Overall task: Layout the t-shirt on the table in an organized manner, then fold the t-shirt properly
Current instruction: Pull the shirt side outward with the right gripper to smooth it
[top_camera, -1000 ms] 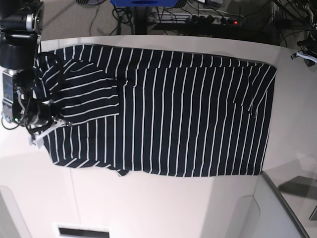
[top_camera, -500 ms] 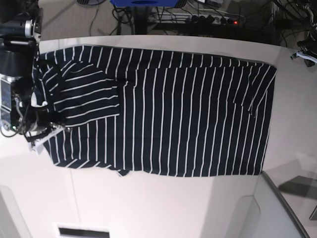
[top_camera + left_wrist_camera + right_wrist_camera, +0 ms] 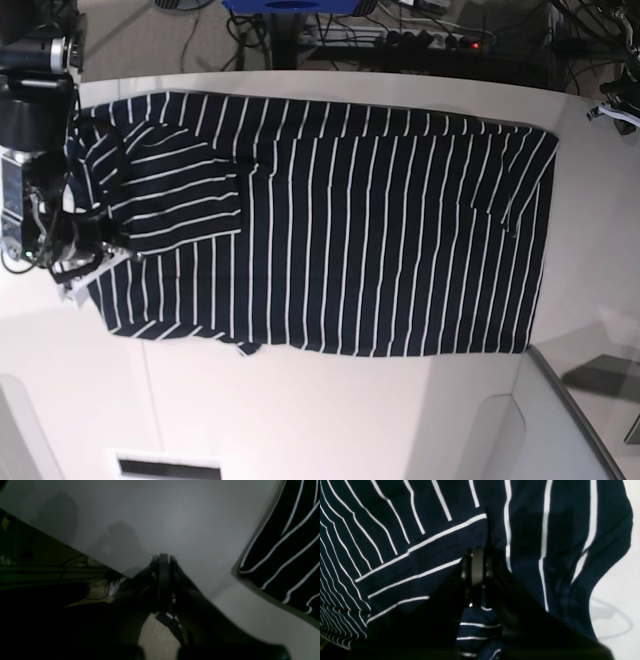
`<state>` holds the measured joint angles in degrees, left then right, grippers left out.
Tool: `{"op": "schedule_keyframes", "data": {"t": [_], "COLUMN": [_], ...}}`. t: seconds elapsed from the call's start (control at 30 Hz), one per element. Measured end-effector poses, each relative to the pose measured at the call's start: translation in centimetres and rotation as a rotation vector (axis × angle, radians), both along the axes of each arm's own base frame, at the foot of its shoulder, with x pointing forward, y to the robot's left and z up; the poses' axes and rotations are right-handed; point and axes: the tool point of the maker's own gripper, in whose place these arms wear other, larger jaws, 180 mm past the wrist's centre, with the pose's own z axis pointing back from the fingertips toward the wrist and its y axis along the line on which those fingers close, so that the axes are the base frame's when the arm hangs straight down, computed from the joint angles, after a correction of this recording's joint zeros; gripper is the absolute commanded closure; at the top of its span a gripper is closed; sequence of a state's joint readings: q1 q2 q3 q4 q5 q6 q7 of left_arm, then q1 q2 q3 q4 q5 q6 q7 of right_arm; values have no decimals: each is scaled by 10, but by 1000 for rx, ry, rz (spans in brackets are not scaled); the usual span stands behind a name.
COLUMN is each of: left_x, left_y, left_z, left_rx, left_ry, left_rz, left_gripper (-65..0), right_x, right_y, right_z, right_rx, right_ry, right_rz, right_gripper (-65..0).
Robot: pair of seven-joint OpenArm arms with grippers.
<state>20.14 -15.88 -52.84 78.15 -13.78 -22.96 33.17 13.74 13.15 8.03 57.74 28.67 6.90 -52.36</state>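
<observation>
The t-shirt (image 3: 350, 220), dark navy with thin white stripes, lies spread flat across the white table (image 3: 300, 420), one sleeve folded in over its left part. My right gripper (image 3: 95, 250) sits at the shirt's left edge. In the right wrist view its jaws (image 3: 477, 552) are closed, with the tips pinching into a fold of the striped cloth (image 3: 395, 530). My left gripper (image 3: 163, 557) is shut with nothing in it, over bare table (image 3: 175, 517) near the edge. A corner of the shirt (image 3: 287, 555) lies to its right. Only a bit of that arm (image 3: 618, 108) shows in the base view.
Beyond the table's far edge, cables and a power strip (image 3: 420, 38) lie on the floor beside a blue object (image 3: 290, 5). A grey panel (image 3: 560, 420) stands at the near right corner. A dark slot (image 3: 165, 467) sits at the near edge.
The right arm has shifted slightly left at the shirt's left edge. The cloth there has barely moved. The rest of the shirt lies as before.
</observation>
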Motion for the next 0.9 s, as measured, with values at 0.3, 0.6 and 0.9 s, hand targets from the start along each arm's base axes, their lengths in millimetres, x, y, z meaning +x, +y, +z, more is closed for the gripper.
{"op": "schedule_keyframes", "data": {"t": [0.3, 0.6, 0.9], "left_x": [0, -1, -1], "left_y": [0, 0, 0], "left_z": [0, 0, 0], "left_rx": [0, 0, 1], "left_ry": [1, 3, 3], "left_rz": [0, 0, 0], "left_gripper": [0, 0, 0], "right_x": [22, 21, 31], "right_y": [31, 55, 107], "right_z": [46, 43, 58], "right_rx": [29, 68, 61], "right_ry": [-75, -63, -116], "right_rz": [87, 103, 266], "right_gripper": [0, 0, 0]}}
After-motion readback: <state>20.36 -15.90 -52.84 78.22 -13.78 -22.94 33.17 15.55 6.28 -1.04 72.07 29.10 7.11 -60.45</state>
